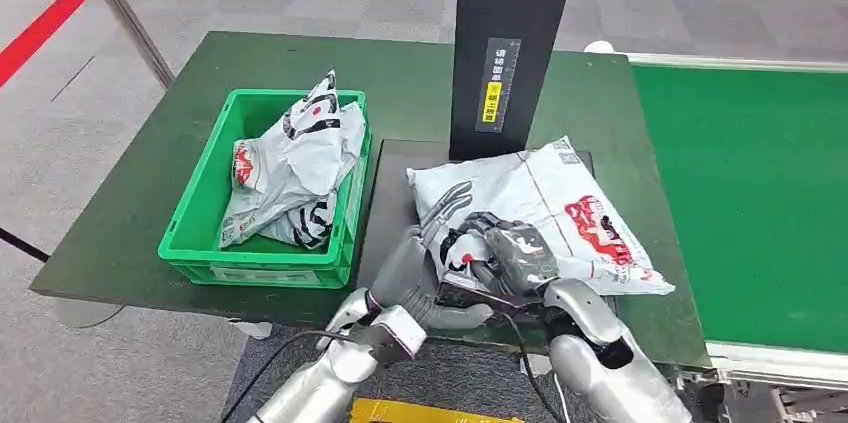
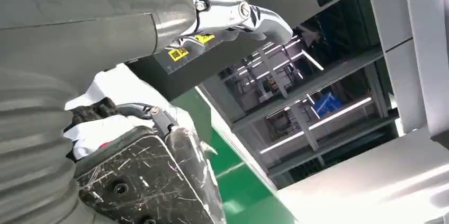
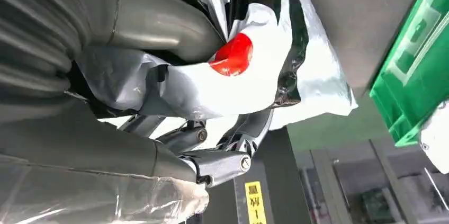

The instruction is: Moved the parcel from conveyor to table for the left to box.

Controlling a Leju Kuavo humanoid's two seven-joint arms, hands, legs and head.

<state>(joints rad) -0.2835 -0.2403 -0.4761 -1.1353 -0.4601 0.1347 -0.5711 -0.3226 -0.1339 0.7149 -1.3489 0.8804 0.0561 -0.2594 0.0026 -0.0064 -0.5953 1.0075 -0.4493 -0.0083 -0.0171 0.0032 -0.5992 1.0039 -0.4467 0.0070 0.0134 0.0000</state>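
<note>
Lying flat on the dark grey scale plate (image 1: pixel 390 203) of the dark green table (image 1: pixel 130 213), just in front of a black upright scanner column (image 1: pixel 510 43), the white plastic parcel with red and black print (image 1: pixel 560 203) is crumpled at its near edge where the right hand (image 1: pixel 505 258) grips it, its fingers (image 3: pixel 159 23) closed into the plastic. The left hand (image 1: pixel 425 243) rests against the parcel's left near edge with its fingers (image 1: pixel 448 201) stretched out and slightly spread, holding nothing. Left of the plate a green plastic crate (image 1: pixel 200 213) holds several more white printed bags (image 1: pixel 295 163), and the green conveyor belt (image 1: pixel 760 203) runs along the table's right side.
</note>
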